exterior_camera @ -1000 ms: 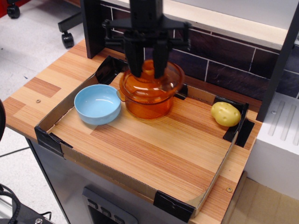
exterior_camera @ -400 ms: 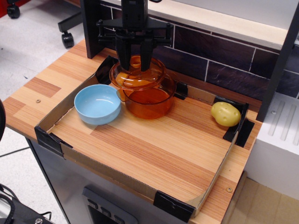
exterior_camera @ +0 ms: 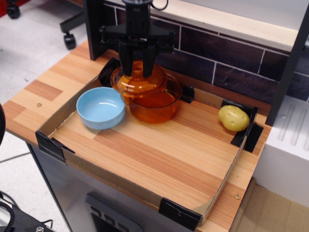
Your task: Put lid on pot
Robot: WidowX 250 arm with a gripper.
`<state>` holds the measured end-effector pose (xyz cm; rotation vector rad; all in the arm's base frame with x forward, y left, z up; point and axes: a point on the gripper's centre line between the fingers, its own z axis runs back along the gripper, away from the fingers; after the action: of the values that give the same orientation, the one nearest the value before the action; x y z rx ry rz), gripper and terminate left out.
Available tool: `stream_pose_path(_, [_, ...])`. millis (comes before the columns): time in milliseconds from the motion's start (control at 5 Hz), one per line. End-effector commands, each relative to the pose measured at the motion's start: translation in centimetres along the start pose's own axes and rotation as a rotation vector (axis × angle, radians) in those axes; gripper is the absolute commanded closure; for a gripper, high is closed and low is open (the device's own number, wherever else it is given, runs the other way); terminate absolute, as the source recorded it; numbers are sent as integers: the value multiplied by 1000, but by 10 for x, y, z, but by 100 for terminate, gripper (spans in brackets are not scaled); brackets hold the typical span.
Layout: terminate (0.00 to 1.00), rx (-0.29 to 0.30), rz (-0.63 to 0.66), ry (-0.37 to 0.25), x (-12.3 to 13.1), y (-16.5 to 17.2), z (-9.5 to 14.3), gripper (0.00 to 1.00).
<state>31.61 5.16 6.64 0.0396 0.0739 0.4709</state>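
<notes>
Orange plastic catches the eye first: the see-through lid (exterior_camera: 141, 81) hangs tilted in the robot's fingers (exterior_camera: 149, 61), which are closed on the small knob at its centre. The gripper (exterior_camera: 137, 65) comes straight down from above, one finger on each side of the knob.

The lid is not seated. It sits off to the left and rear of the pot (exterior_camera: 153, 102), overlapping the pot's far-left rim while the right part of the opening is uncovered. Its left edge reaches out toward the light-blue bowl (exterior_camera: 101, 107); whether it touches the pot's rim I cannot tell through the clear plastic.

The pot stands upright at the back of the bench (exterior_camera: 159, 154), inside a low cardboard frame (exterior_camera: 59, 121) with black corner pieces. A yellow potato (exterior_camera: 233, 118) lies well apart at the right corner.

To do this step well, I judge the lid should be carried right and a little forward until its knob is over the middle of the pot, and levelled before it goes down, so the whole rim meets at once. Lowering it as it hangs now would likely catch one edge and leave it cocked, or nudge the light pot. The grip should only be let go once the lid rests flat.
</notes>
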Motion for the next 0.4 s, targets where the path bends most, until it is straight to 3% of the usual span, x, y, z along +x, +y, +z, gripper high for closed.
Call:
stream_pose_path(0, [0,0,-6,-61,3,-13,10,100])
stream_pose_path(200, [0,-1,-10,-70,2,-20,12,100])
